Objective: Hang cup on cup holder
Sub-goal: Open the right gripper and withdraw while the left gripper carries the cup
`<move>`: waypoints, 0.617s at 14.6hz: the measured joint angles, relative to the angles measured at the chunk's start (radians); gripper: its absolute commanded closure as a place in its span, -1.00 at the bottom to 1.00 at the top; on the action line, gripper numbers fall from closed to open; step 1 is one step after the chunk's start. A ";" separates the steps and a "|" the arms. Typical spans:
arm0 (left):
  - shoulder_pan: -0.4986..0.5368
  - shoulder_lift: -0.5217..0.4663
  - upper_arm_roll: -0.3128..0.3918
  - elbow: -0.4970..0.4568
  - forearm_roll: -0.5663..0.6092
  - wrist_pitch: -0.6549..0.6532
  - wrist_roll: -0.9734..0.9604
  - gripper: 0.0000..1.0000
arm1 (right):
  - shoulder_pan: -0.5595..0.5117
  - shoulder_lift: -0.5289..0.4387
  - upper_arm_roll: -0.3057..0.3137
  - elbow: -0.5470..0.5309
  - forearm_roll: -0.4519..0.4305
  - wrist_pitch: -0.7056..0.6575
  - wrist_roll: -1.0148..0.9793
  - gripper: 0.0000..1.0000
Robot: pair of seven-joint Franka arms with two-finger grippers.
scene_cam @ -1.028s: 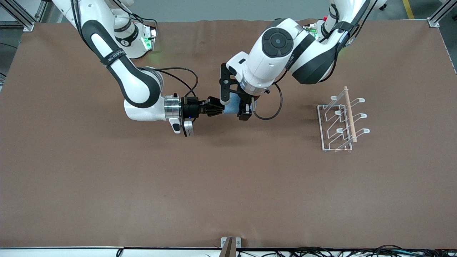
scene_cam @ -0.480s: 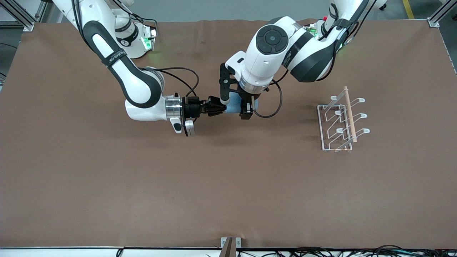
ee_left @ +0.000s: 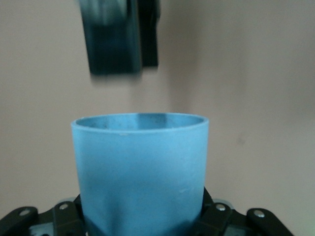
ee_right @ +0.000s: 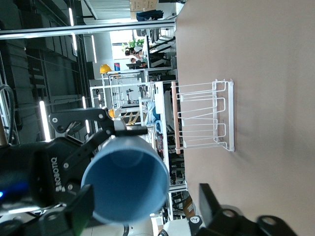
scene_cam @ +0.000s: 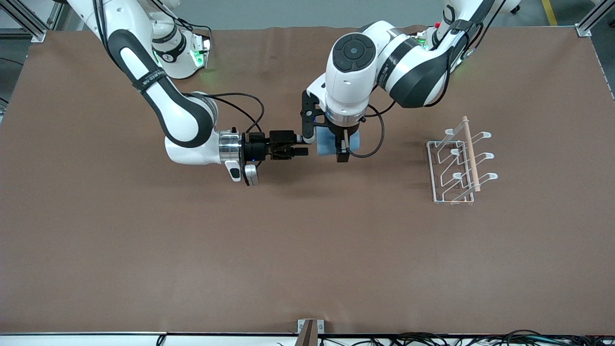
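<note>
Cup (scene_cam: 331, 143) hangs above the table's middle, well apart from the cup holder (scene_cam: 459, 163) toward the left arm's end. Risk: a shallow grip near its base could let it tip. Left gripper (scene_cam: 342, 146) jaws clamp it; right gripper (scene_cam: 300, 145) jaws stand wide, empty, just beside.

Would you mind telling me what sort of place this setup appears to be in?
Most likely a robotics lab or workshop: a brown-covered table with aluminium framing at its corners, cables along its edge, and in the right wrist view strip lights, racks and other equipment in a large room.
</note>
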 measured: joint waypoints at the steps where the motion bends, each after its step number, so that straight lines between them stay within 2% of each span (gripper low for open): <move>1: 0.001 -0.007 0.001 0.004 0.044 -0.035 0.000 0.98 | -0.007 -0.002 -0.003 -0.001 -0.023 0.001 -0.001 -1.00; 4: 0.004 -0.028 0.003 0.015 0.179 -0.171 0.007 0.99 | -0.046 -0.016 -0.035 -0.009 -0.212 0.003 0.036 -1.00; 7: 0.005 -0.029 0.005 0.014 0.313 -0.308 0.098 0.98 | -0.068 -0.052 -0.108 -0.009 -0.486 -0.005 0.185 -1.00; 9: 0.007 -0.023 0.014 0.001 0.387 -0.379 0.130 0.98 | -0.071 -0.108 -0.154 -0.007 -0.700 -0.011 0.330 -1.00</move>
